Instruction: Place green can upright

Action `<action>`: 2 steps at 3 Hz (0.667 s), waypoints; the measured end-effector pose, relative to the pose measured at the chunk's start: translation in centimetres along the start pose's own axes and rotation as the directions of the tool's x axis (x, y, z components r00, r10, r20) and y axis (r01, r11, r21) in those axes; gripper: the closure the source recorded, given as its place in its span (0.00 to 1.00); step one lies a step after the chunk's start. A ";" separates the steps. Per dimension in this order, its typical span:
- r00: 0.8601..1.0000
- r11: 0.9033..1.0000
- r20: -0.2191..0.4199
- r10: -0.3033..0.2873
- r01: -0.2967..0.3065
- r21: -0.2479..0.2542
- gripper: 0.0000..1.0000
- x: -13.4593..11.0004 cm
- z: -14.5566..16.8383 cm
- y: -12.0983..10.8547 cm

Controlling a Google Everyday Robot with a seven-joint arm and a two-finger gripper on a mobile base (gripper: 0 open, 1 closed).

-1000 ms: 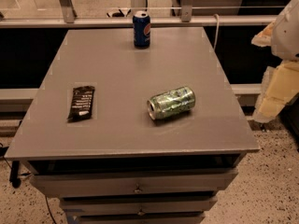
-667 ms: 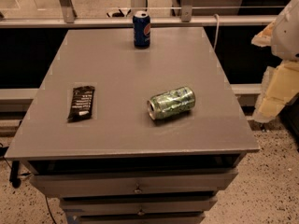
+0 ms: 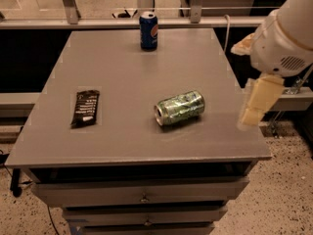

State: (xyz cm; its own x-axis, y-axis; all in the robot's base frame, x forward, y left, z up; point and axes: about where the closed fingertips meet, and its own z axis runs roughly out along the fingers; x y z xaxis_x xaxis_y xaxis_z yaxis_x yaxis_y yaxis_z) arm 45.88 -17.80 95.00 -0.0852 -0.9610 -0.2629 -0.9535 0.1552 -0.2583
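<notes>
The green can [image 3: 180, 107] lies on its side on the grey table [image 3: 127, 72], right of the middle, with its silver top facing the front left. My gripper [image 3: 255, 103] hangs as a cream part under the white arm [image 3: 283, 38] at the table's right edge, to the right of the can and apart from it. Nothing shows in the gripper.
A blue Pepsi can [image 3: 148, 30] stands upright at the back of the table. A dark snack bar wrapper [image 3: 85, 107] lies flat on the left. Drawers [image 3: 142, 197] sit under the tabletop. A rail [image 3: 122, 22] runs behind the table.
The arm and gripper have moved left, from beyond the table's right side to over its right edge, nearer the green can. The can has not moved.
</notes>
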 end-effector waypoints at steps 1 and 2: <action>0.987 0.992 0.107 -0.116 0.120 -0.031 0.00 -4.3 5.7 -0.7; 0.958 0.973 0.189 -0.213 0.225 -0.042 0.00 -8.6 9.8 -1.0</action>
State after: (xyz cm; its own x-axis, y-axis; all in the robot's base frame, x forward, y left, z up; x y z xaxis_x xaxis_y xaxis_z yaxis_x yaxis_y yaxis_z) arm 50.39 -7.44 88.47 0.1766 -0.9109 -0.3729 -0.9594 -0.0747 -0.2719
